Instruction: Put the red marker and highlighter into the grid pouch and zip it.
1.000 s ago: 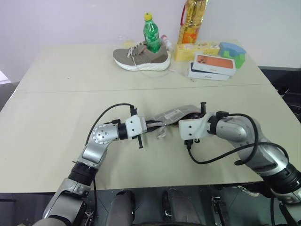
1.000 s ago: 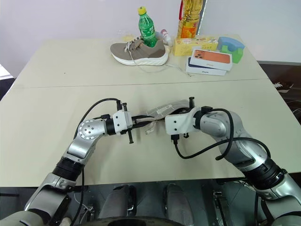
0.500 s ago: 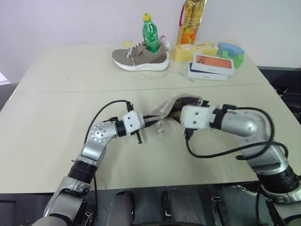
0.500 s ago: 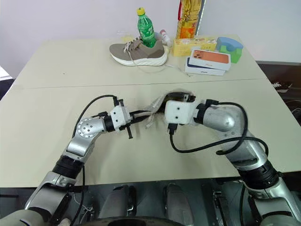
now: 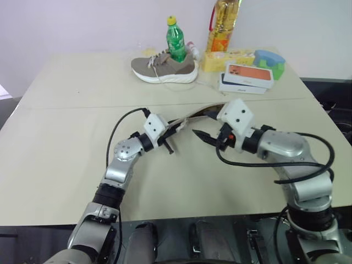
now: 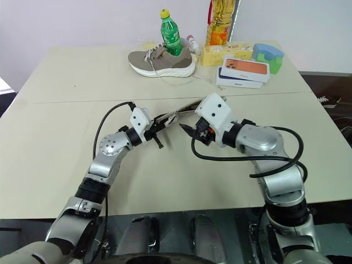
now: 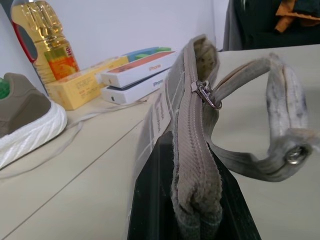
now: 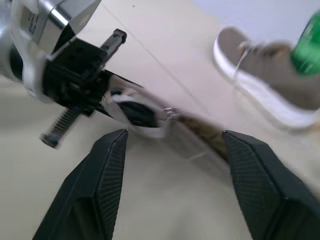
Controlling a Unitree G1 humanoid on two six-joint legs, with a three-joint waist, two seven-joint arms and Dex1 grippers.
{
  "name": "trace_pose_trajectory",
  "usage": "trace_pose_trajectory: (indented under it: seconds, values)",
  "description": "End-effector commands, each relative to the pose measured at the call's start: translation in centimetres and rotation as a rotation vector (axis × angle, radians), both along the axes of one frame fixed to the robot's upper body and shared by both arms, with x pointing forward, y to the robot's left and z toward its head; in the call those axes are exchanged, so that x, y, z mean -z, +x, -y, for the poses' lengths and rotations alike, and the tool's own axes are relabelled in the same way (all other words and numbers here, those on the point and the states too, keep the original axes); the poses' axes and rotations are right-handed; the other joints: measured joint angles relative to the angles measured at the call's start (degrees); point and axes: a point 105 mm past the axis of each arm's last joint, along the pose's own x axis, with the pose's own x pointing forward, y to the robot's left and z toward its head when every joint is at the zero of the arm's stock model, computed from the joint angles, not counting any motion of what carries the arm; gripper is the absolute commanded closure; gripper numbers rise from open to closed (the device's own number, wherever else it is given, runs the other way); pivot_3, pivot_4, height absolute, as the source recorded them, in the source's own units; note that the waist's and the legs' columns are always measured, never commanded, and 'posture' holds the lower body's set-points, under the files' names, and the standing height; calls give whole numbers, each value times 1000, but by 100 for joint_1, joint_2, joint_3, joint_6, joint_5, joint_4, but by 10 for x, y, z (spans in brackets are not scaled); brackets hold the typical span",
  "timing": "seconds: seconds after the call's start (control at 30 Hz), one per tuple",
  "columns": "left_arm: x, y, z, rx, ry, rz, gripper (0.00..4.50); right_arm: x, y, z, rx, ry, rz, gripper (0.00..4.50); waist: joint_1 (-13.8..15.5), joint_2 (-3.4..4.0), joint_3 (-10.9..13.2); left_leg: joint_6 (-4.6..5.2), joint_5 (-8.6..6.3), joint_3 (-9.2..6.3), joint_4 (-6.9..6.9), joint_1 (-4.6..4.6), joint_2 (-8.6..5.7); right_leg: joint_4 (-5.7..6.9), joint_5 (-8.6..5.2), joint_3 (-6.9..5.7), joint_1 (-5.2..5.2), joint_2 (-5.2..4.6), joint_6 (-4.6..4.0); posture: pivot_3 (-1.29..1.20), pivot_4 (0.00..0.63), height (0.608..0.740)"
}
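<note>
The left hand (image 5: 171, 130) is clenched on one end of the grid pouch (image 7: 192, 130), held lifted above the surface (image 5: 66, 137), while the right hand (image 8: 172, 185) hangs released just beside it; the zipper looks partly open, so zipping seems left to do.

grey white-gridded grid pouch (image 7: 192, 150), green bottle (image 5: 176, 41), beige table (image 5: 66, 137)
</note>
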Motion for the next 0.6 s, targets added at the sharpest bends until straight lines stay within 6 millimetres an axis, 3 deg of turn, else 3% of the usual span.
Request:
trace_pose_trajectory:
  seconds: [0.03,0.17,0.5,0.6]
  values:
    - [-13,1,0,-4,-24,41,4500,-8,-5,-17,-5,39,48,1407,3,0,0,0,0,-1,0,0,0,0,0,0,0,0,0,0,150,740]
    - [-14,0,-1,2,-29,38,4500,-2,-5,-28,-24,0,88,1407,3,0,0,0,0,-1,0,-2,-2,-2,0,-2,0,-2,0,0,150,740]
    - [-12,-5,0,29,-13,44,4500,3,8,-28,-31,-173,250,1407,2,0,0,0,0,-2,-1,-2,-3,-3,0,-4,0,-1,0,0,150,740]
    - [-12,-7,1,39,-13,46,4500,5,11,-25,-29,-198,277,2253,-1,0,0,0,0,-1,-1,-2,-2,-3,0,-4,0,0,0,0,150,740]
